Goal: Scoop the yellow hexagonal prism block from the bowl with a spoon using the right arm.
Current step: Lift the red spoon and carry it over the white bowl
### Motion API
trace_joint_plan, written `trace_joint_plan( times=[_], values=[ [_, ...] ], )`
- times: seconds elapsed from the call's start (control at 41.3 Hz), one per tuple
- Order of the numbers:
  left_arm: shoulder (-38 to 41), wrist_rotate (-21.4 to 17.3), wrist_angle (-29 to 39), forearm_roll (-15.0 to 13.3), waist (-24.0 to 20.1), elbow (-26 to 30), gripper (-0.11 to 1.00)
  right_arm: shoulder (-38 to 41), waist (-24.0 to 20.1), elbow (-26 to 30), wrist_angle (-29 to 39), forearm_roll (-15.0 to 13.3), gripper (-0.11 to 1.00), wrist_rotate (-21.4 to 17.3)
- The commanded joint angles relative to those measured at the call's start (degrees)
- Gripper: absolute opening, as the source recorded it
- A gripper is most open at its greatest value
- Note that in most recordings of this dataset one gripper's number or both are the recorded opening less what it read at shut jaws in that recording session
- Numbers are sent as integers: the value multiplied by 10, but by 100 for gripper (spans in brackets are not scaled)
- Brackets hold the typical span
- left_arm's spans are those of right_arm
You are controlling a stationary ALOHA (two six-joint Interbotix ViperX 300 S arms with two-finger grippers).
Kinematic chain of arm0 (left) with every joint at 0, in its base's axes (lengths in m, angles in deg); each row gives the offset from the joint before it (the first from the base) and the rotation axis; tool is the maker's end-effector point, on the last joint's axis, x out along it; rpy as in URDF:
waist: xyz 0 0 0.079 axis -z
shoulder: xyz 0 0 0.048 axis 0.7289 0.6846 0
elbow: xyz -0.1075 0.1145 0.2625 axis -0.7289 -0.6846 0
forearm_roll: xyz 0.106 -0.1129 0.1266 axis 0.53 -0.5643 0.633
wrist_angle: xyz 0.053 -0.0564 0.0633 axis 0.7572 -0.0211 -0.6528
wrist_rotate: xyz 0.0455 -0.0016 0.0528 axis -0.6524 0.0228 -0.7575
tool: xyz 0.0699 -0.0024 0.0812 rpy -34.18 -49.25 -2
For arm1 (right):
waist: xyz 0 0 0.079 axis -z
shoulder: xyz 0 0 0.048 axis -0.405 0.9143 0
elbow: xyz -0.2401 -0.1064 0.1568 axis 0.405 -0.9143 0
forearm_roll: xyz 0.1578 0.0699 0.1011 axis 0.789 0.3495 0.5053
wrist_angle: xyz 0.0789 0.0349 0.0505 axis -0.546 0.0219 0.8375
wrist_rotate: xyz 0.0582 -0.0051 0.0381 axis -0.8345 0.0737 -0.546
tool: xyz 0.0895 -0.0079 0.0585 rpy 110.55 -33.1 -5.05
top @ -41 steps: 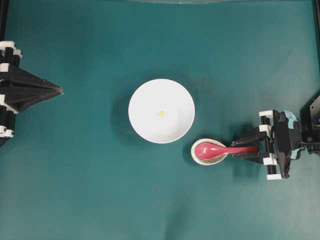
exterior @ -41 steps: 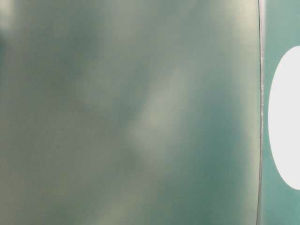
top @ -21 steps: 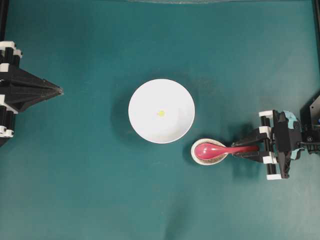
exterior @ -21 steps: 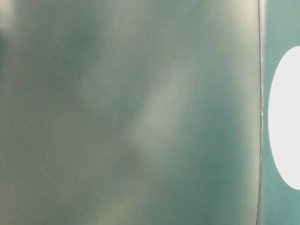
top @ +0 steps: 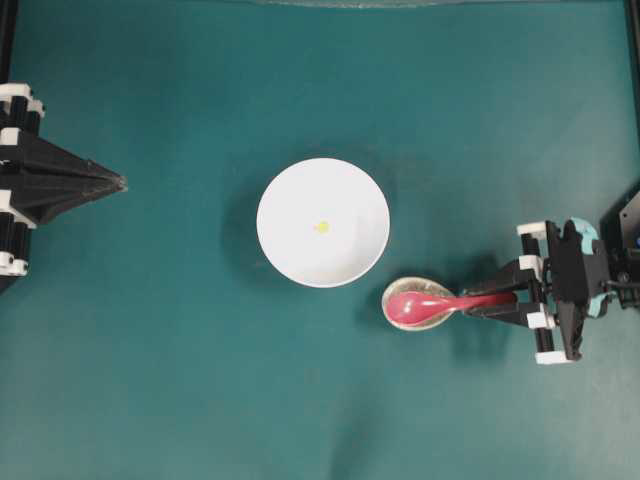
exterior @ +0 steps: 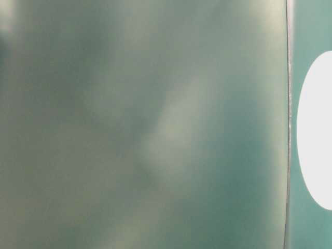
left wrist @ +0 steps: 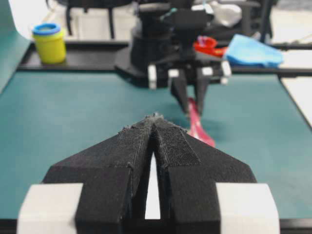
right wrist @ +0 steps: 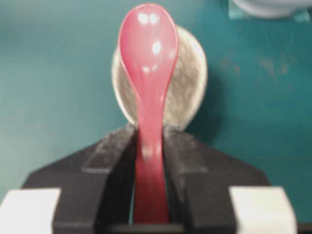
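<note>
Right tool (right wrist: 148, 146) is pinched on the spoon (right wrist: 146, 73) handle, both fingers flush against it in the right wrist view. Spoon's scoop sits over the speckled spoon rest (right wrist: 187, 87); can't tell whether it's touching the rest or just clear of it.

Left tool (left wrist: 153, 156) is pressed together, holding nothing, parked at the far left edge of the counter (top: 180, 380), well away from everything.

Yellow hexagonal prism block (top: 321, 227) sits near the centre of the bowl (top: 290, 190), loose on the bottom. Bowl is mid-counter.

Key geometry in the overhead view: spoon (top: 430, 303) long axis runs roughly left-right, scoop end pointing away from the right tool (top: 500, 298), toward the middle. Bowl lies up and to the left of the scoop, rim near the spoon rest (top: 400, 292) but apart from it. Right arm is clearly the nearer one.

My read: next move needs lift, then carry up-left over the rim and dip the scoop under the block. Block is tiny against the scoop, so it may skate on the glazed bottom.

Table-level view is blurred out, no use.
</note>
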Motion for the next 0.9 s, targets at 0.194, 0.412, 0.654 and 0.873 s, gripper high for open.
trace_joint_plan(
  times=[0.194,0.412,0.654,0.873],
  values=[
    [4,0,-3,2,0,15,0,-114,41,28,113,1,23,20],
    [4,0,-2,2,0,15,0,-194,101,62,222,0,23,76],
    [4,0,-2,2,0,15,0,-260,183,116,367,-1,23,141],
    [4,0,-3,2,0,15,0,-293,236,164,467,-1,23,152]
  ],
)
